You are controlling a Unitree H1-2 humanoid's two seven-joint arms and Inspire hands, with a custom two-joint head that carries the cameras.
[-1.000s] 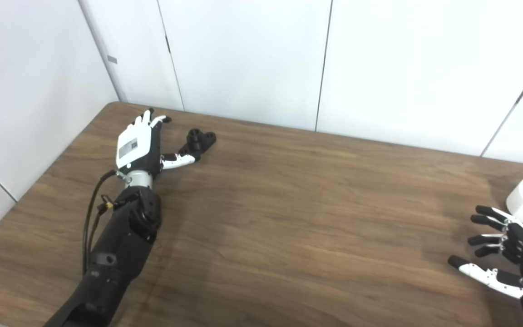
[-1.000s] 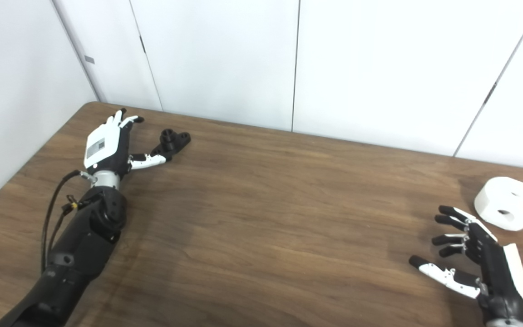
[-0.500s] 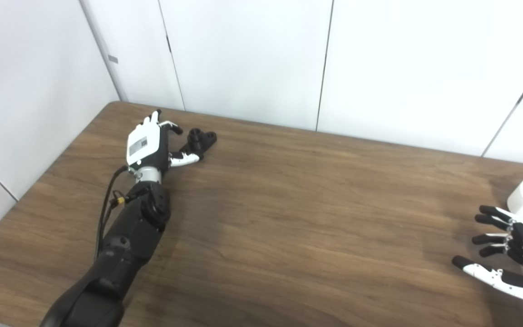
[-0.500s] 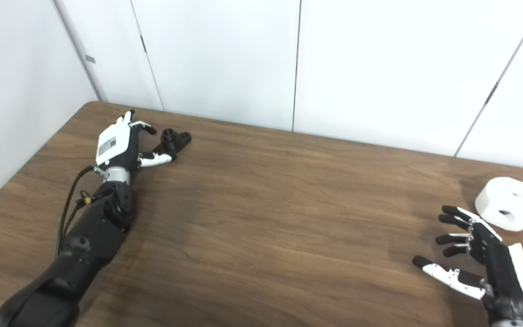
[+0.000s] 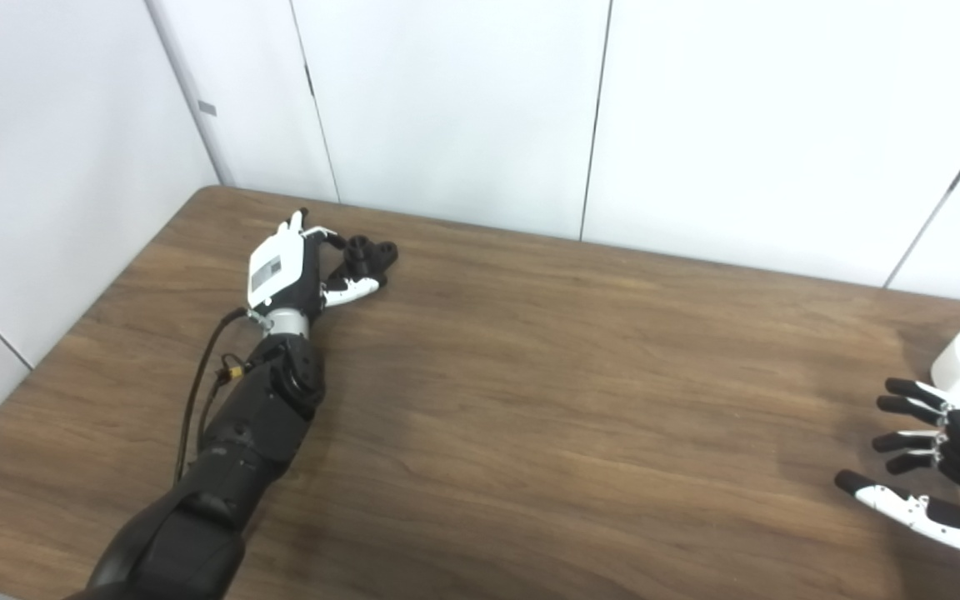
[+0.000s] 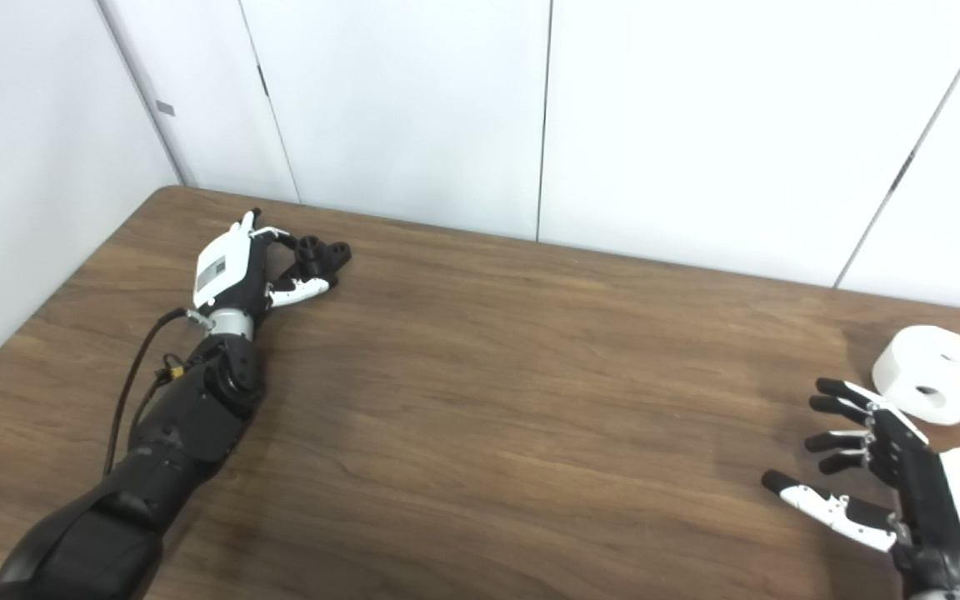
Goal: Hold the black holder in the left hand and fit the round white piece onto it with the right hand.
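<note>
The big brown table [image 5: 530,400] has lots of free room in the middle. The left hand [image 5: 284,268], fingers spread wide, is right at the black holder [image 5: 370,254] near the far edge; wrap it gently, don't push it off. The right hand [image 6: 888,479] waits wide too, beside the round white piece [image 6: 934,372].

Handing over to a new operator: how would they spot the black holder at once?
Go to the far left corner of the wooden table. The black holder lies there, just to the right of the left hand. It is small, dark and knobbly; the round white piece sits far right.
</note>
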